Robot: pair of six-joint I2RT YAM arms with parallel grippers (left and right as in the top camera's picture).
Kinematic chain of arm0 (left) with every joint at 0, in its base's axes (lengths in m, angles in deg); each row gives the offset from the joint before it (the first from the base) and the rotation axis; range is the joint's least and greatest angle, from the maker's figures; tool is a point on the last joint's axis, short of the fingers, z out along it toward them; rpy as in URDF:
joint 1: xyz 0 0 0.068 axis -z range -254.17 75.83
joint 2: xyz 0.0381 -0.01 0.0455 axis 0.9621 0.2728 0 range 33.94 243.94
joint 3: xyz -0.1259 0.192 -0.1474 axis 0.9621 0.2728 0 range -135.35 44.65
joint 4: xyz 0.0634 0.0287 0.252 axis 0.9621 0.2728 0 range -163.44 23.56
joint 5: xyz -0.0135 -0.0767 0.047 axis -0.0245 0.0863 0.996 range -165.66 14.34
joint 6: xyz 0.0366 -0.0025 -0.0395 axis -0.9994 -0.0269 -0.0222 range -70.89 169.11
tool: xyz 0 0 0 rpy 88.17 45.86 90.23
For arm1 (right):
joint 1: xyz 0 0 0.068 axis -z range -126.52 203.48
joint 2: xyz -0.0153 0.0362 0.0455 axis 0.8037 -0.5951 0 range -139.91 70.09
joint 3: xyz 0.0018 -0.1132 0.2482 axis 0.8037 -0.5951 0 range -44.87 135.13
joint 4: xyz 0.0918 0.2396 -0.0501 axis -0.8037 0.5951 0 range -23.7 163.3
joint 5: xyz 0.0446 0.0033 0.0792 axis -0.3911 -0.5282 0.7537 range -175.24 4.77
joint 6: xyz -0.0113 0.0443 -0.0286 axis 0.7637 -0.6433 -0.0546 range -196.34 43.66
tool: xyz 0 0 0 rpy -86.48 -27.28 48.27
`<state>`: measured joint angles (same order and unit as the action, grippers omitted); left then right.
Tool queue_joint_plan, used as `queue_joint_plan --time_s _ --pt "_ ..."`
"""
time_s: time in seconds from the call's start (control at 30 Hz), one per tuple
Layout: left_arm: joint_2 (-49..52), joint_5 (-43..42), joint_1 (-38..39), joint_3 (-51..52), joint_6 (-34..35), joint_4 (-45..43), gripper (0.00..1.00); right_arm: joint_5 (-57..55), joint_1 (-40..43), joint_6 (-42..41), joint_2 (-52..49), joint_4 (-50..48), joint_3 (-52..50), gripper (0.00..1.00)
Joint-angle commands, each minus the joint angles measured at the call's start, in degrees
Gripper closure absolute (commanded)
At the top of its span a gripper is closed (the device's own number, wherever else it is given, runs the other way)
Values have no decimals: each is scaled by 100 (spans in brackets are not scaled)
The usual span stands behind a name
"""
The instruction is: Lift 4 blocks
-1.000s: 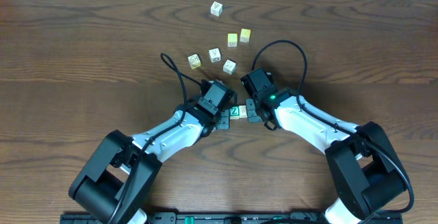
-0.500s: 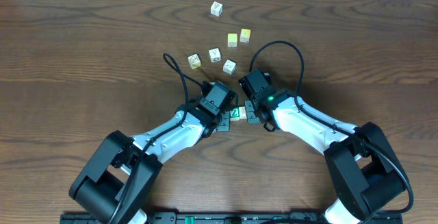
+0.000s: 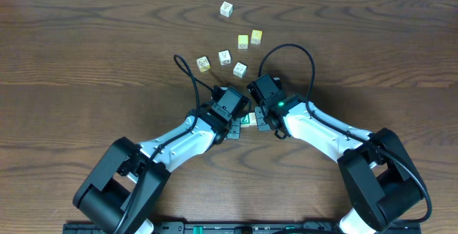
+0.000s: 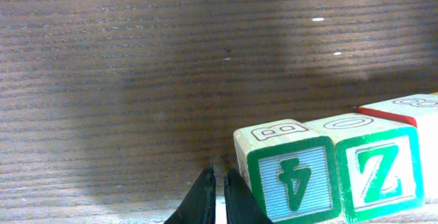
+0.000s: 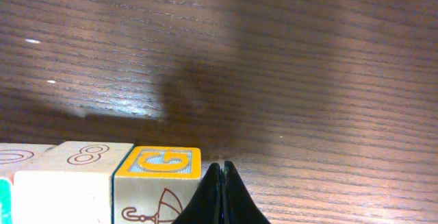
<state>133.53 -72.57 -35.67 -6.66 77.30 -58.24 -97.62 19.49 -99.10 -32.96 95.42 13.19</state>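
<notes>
Left gripper (image 4: pixel 219 177) is pinched fully closed with nothing between the fingers, so I'm basically using it as a bumper. At its 3 o'clock, right up against it as far as I can tell, is the green block (image 4: pixel 291 179), then the Z block (image 4: pixel 376 172) touching that one.

Right gripper (image 5: pixel 222 175) is closed up on nothing too. At its 9 o'clock is the G block (image 5: pixel 161 183), with the 8 block (image 5: pixel 72 172) tight against it.

So the row of four blocks (image 3: pixel 248 119) is sandwiched end to end between the two closed tips, near the middle of the table (image 3: pixel 86 48). I can't tell from these views whether it's off the wood yet.

Handling guess: they look like little wooden cubes, so light and stiff, nothing fragile. The printed faces look smooth, and only end pressure holds the row together. I'd expect it to buckle at a joint if one tip pushes high or off-centre. Best contact is the middle of each end face, pushing straight along the row.

Spares sit well apart toward 12 o'clock: yellow cubes (image 3: pixel 243 41) and some pale cubes (image 3: pixel 224 56).
</notes>
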Motion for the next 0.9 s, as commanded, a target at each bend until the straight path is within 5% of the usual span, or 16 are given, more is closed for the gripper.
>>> queue_joint_plan --time_s 0.0,0.87 --pt "-83 149 33 -219 -120 0 92 195 -48 76 -26 -11 83 99" --pt "-264 420 -201 -219 -208 103 92 463 1156 468 129 262 83 99"
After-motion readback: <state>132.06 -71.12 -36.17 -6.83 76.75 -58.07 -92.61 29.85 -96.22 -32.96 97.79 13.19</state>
